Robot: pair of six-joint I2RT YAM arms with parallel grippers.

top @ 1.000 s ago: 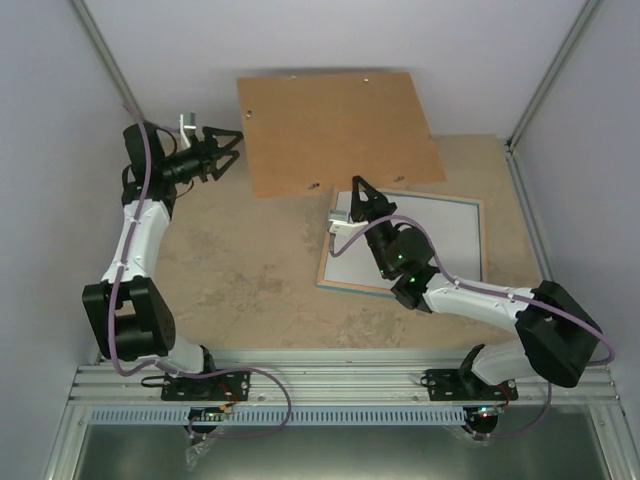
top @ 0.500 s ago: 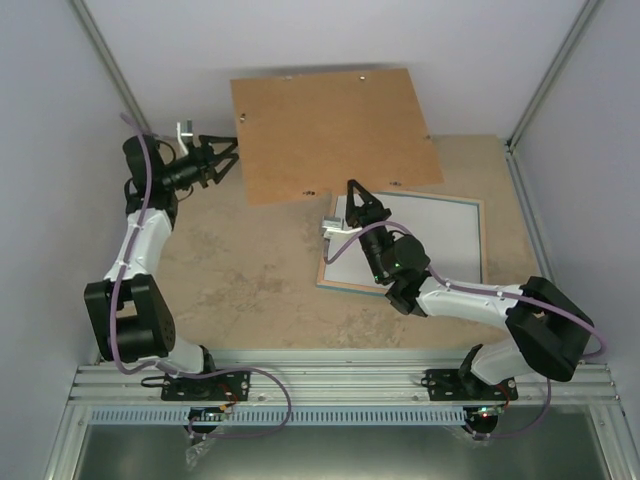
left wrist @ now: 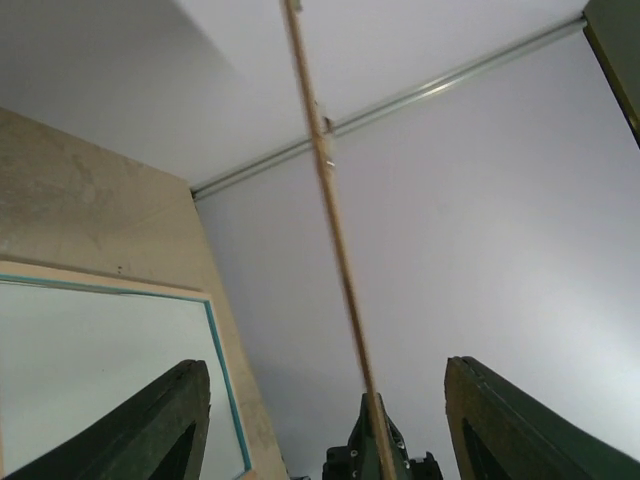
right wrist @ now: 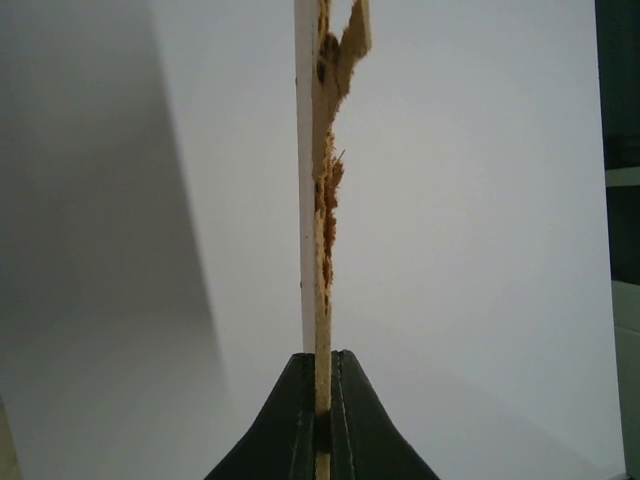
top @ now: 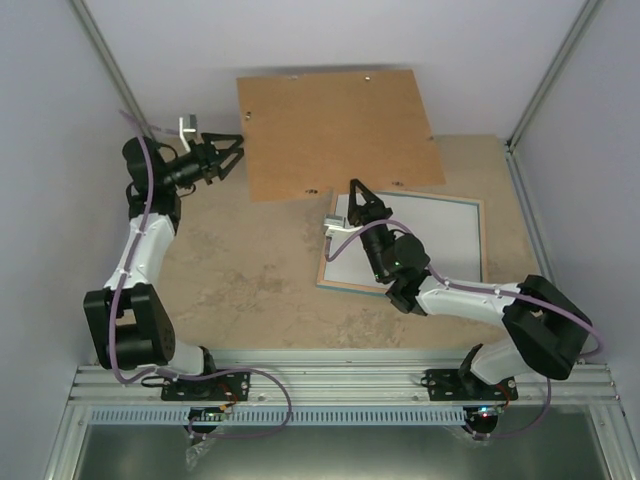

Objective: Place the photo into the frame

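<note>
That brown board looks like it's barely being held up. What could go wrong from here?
The right gripper pinches the brown board only at one thin edge, where the wood is chipped and frayed, so it might slip or crumble further. The left gripper is open, with the board's edge between its fingers but unclamped, so it gives no backup. If the board drops, it could strike the frame lying close by.

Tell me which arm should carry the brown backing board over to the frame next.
Right, probably. The right hand is shut on the backing board's near edge, close to the frame. The left hand is open, fingers straddling the board's left edge without gripping.
</note>
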